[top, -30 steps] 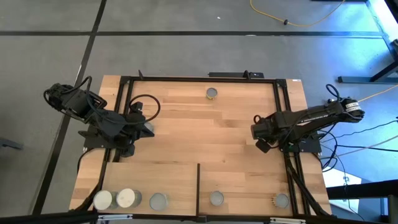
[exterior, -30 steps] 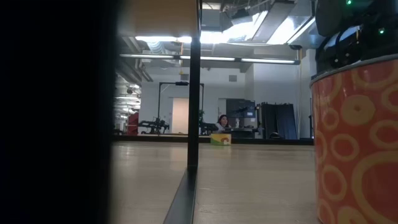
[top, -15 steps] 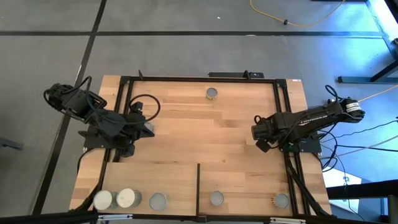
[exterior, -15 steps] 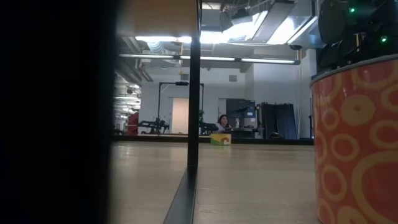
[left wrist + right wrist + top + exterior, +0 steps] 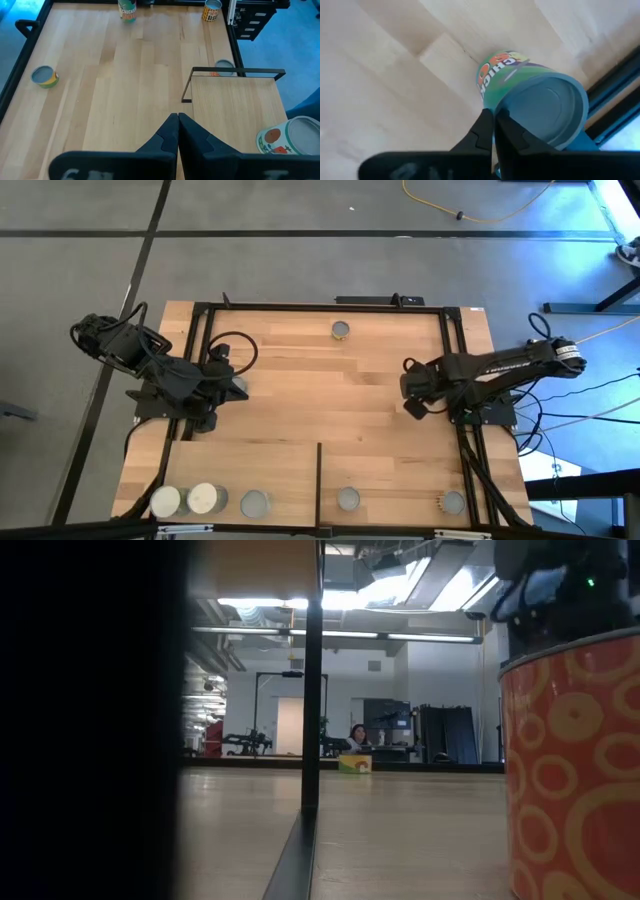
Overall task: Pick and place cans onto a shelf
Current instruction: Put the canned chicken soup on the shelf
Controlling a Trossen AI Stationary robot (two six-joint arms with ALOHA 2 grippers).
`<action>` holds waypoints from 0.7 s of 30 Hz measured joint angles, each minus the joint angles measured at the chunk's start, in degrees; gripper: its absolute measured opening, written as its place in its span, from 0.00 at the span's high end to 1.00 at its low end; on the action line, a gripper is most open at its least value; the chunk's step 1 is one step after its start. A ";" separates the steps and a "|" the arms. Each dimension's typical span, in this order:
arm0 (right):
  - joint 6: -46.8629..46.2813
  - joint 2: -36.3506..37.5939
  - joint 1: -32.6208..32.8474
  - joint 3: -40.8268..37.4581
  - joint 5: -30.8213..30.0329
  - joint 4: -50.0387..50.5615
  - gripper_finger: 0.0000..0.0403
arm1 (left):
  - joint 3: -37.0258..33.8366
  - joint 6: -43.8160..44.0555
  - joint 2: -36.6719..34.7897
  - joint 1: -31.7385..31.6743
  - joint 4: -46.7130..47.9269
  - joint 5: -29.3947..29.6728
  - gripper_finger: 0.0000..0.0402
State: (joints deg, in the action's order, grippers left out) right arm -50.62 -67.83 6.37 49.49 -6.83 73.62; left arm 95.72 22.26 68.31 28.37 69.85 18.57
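Observation:
My right gripper [image 5: 410,402] [image 5: 494,116] is shut at the table's right side, right over a can with a green label and a grey top [image 5: 535,105], which stands on its base on the tabletop by the black rail. My left gripper [image 5: 238,388] [image 5: 177,120] is shut and empty at the table's left side. The pale plywood shelf [image 5: 240,465] lies at the near left, with a thin black upright edge [image 5: 318,480]. Two whitish-topped cans [image 5: 165,501] [image 5: 203,498] and a grey-topped can [image 5: 254,502] stand on it. My right gripper's shut fingertips [image 5: 490,120] show in front of the green can's side [image 5: 492,85], coming from above. Whether they touch the can, I cannot tell.
One can [image 5: 341,330] stands near the far edge. Two more [image 5: 347,499] [image 5: 452,502] stand at the near edge, right of the shelf; the orange ringed one fills the right of the low view [image 5: 570,770]. A black frame [image 5: 455,370] rims the table.
My right gripper has moved a little toward the table's left and far edges. My left arm has kept still, and no can has moved.

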 joint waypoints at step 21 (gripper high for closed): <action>22.82 -18.89 2.06 44.64 -0.98 12.79 0.99 | 0.00 3.19 0.00 0.01 -0.01 0.00 1.00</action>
State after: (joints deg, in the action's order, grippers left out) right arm -27.80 -86.72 8.43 94.13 -7.81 86.41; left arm 95.72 25.45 68.31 28.38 69.84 18.57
